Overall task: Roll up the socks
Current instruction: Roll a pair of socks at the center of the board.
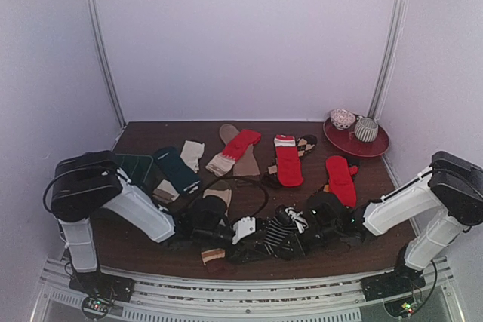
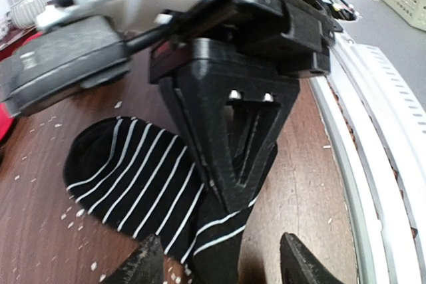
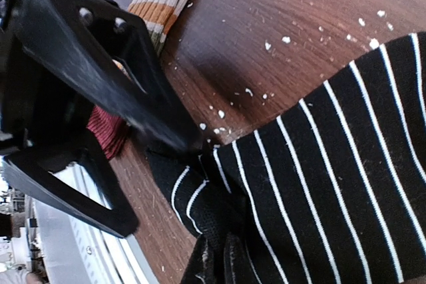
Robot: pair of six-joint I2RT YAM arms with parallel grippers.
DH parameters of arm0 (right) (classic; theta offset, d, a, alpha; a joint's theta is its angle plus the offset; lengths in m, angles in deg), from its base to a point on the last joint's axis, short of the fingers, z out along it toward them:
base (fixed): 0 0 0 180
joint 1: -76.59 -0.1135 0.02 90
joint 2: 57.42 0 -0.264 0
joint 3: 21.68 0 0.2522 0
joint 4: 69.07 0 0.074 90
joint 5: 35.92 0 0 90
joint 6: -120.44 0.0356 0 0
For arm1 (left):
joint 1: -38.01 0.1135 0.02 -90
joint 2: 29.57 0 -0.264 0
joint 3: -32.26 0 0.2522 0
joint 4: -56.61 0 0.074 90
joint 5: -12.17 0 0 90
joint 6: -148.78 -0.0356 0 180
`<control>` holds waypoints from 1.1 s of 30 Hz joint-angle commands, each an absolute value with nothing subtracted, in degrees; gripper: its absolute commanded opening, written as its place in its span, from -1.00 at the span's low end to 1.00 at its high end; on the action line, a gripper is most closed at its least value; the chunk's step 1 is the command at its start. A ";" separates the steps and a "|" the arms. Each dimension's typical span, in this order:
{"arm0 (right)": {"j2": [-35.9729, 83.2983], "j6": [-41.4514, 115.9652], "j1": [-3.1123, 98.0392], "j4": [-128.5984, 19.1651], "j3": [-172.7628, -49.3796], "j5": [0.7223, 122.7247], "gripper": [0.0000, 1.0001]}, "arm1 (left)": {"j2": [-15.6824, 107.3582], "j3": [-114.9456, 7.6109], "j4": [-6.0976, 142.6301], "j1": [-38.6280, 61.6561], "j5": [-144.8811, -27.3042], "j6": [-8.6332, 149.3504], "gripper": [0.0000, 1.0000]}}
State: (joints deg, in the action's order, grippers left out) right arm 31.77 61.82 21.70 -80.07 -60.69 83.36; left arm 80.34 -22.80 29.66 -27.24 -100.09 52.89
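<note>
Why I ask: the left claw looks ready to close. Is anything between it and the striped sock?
Nothing visible does. The open left claw straddles the striped sock, whose narrow end lies between its fingertips. The right claw touches the same sock just beyond, not in the gap.

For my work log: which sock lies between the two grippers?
The black sock with thin white stripes, the only one so patterned; the left gripper and right gripper meet over it.
</note>
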 commanded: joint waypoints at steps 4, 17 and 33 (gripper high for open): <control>34.56 62.67 23.64 -73.55 -59.58 87.46 -1.00 | 85.48 -26.12 26.25 -27.89 -105.16 50.57 -0.01; 35.12 62.00 24.26 -74.08 -59.19 88.19 -1.00 | 88.13 -27.64 27.70 -27.90 -104.67 53.26 -0.80; 6.08 44.49 14.70 -74.23 -53.49 55.88 -0.22 | 88.07 -26.81 44.79 -26.24 -104.06 74.66 -1.00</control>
